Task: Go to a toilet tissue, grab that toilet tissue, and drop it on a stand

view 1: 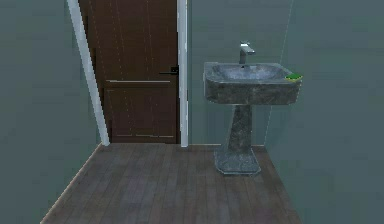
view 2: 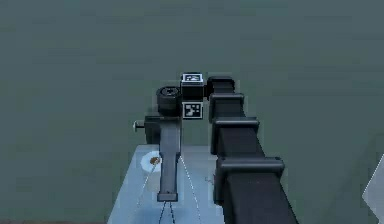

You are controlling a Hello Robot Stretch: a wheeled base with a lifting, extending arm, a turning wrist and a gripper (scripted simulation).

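In the arm side view my arm (view 2: 245, 150) rises as a dark bar from the bottom edge, with two white marked squares (view 2: 192, 95) at its far end. The gripper (view 2: 168, 192) hangs left of them, its thin fingers pointing down over a pale flat surface (view 2: 130, 195). A small round pale spot (view 2: 152, 159) lies beside the fingers. I cannot tell whether the gripper holds anything.
Ahead, a grey stone pedestal sink (view 1: 248, 85) with a faucet stands against the teal wall, a small green thing (view 1: 293, 76) on its right rim. A dark brown door (view 1: 135, 70) is at its left. Dark wood floor (view 1: 170, 190) lies in front. A plain teal wall (view 2: 90, 60) faces the arm.
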